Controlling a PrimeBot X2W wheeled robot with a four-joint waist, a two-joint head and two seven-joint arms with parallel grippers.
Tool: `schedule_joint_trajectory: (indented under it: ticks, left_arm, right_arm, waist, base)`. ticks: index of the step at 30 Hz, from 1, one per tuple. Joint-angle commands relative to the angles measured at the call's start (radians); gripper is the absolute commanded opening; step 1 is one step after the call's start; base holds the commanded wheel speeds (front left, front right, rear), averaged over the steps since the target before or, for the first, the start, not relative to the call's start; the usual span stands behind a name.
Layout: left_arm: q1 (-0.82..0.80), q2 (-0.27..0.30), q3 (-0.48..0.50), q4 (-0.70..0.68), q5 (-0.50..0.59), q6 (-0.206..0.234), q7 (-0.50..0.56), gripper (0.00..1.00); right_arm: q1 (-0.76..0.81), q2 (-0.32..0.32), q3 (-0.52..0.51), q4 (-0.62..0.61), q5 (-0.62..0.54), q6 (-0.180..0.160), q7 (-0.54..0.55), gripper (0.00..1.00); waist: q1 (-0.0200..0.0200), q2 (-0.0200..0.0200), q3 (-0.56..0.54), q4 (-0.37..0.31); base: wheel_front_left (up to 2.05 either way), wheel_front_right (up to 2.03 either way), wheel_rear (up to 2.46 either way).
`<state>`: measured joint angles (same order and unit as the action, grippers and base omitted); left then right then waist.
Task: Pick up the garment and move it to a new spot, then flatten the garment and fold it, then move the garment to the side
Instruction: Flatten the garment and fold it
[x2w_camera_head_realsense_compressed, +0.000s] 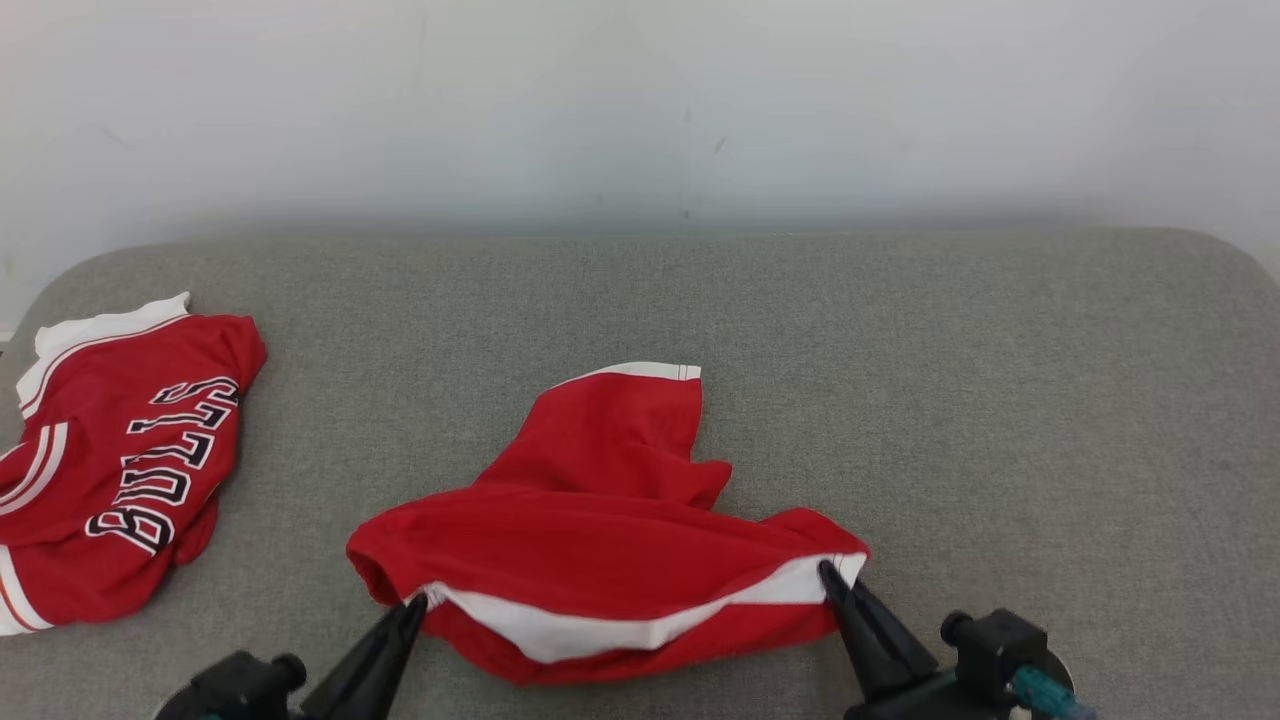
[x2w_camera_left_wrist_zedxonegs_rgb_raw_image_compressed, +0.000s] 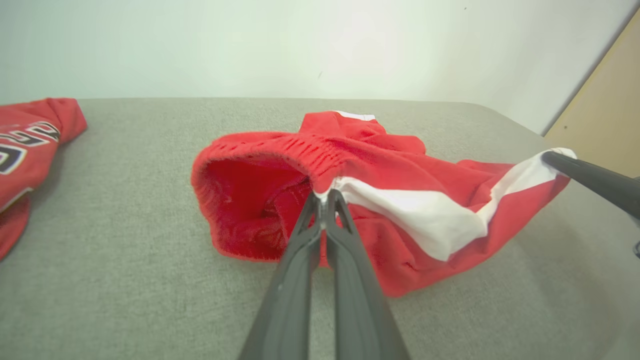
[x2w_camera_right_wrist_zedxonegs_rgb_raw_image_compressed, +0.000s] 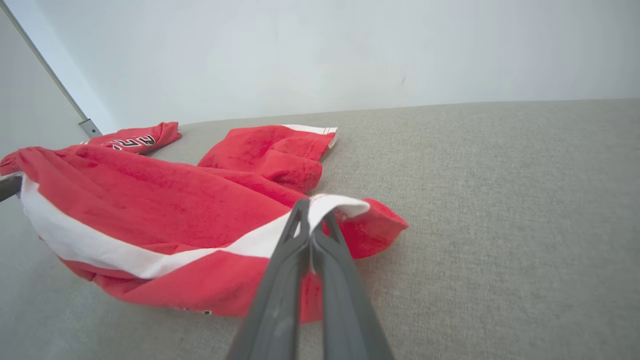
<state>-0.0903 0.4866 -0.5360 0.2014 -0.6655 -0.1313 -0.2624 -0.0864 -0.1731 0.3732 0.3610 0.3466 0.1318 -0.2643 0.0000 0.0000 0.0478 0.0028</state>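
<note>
two grippers come up from the bottom edge of the head view, fingers pointing up and slightly inward. the left gripper (x2w_camera_head_realsense_compressed: 413, 603) has its jaws pinched tight on the near left corner of the red garment (x2w_camera_head_realsense_compressed: 600, 520), where the white stripe starts. the right gripper (x2w_camera_head_realsense_compressed: 829, 570) is pinched tight on the stripe's right end. the garment lies rumpled at the near middle of the grey cushion (x2w_camera_head_realsense_compressed: 950, 400), one part with a white hem reaching away toward the wall (x2w_camera_head_realsense_compressed: 640, 100). a red jersey (x2w_camera_head_realsense_compressed: 120, 450) with black lettering lies well apart at the left edge. the cushion is bare to the right of the garment and behind it, up to its rounded back edge.

left wrist view: the two fingers run up the middle and meet on the rim of the garment's open end. the right gripper's dark finger holds the stripe's other end at the right. bare cushion lies at the near left, between garment and jersey.

right wrist view: the fingers close on a fold of the white stripe, with that corner raised. bare cushion stretches wide to the right and ahead to the wall.
</note>
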Motion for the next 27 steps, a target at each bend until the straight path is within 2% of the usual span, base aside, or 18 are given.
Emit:
schedule_joint_trajectory:
  ticks: [1, 5, 8, 14, 15, 19, 27]
  left_arm:
    - [-0.055, 0.023, -0.001, -0.020, -0.009, 0.001, -0.001, 0.00]
    - [-0.220, 0.085, -0.021, -0.049, -0.030, 0.001, 0.036, 0.00]
    - [-0.377, 0.120, -0.037, -0.056, -0.089, 0.001, 0.069, 0.00]
    - [-0.742, 0.188, -0.106, -0.011, -0.190, 0.001, 0.154, 0.00]
    - [-0.742, 0.188, -0.106, -0.011, -0.190, 0.001, 0.154, 0.00]
    - [-0.975, 0.197, -0.172, 0.048, -0.268, 0.001, 0.194, 0.00]
    - [-1.352, 0.163, -0.272, 0.142, -0.467, 0.001, 0.214, 0.00]
  right_arm:
    - [-0.043, -0.014, 0.005, -0.018, 0.022, -0.002, -0.002, 0.00]
    - [-0.163, -0.041, 0.022, -0.041, 0.068, -0.002, 0.013, 0.00]
    - [-0.279, -0.058, 0.020, -0.048, 0.107, -0.002, 0.035, 0.00]
    - [-0.583, -0.073, 0.010, -0.029, 0.181, -0.002, 0.102, 0.00]
    - [-0.583, -0.073, 0.010, -0.029, 0.181, -0.002, 0.102, 0.00]
    - [-0.809, -0.076, -0.004, 0.015, 0.216, -0.002, 0.145, 0.00]
    - [-1.210, -0.077, -0.057, 0.135, 0.257, -0.002, 0.190, 0.00]
  waist:
    - [0.0000, 0.0000, 0.003, 0.001]
    - [0.0000, 0.0000, 0.033, -0.008]
    - [0.0000, 0.0000, 0.075, -0.013]
    - [0.0000, 0.0000, 0.204, -0.024]
    - [0.0000, 0.0000, 0.204, -0.024]
    - [0.0000, 0.0000, 0.301, -0.020]
    - [0.0000, 0.0000, 0.433, -0.012]
  base:
    - [0.00, 0.00, 0.00]
    - [0.00, 0.00, 0.00]
    - [0.00, 0.00, 0.00]
    - [0.00, 0.00, 0.00]
    - [0.00, 0.00, 0.00]
    - [0.00, 0.00, 0.00]
    - [0.00, 0.00, 0.00]
